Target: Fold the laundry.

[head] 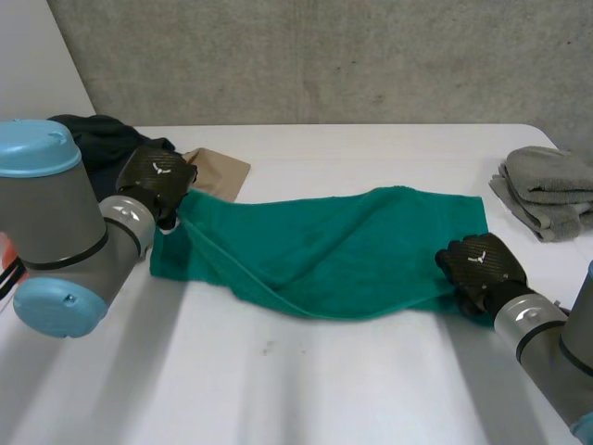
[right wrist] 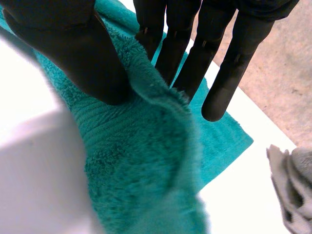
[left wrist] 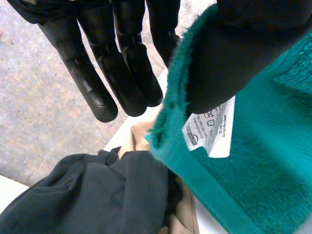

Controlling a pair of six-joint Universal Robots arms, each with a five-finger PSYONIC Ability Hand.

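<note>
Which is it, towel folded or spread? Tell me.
Partly folded: the towel lies doubled along a slanting crease, left hand and right hand each pinching an end.

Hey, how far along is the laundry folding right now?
Done: a grey cloth lies at far right, seemingly folded. In hand: the green towel, partly doubled over, left hand pinching its left corner, right hand pinching its right end. Left: finishing that fold, then the dark garment and tan cloth beyond it.
</note>
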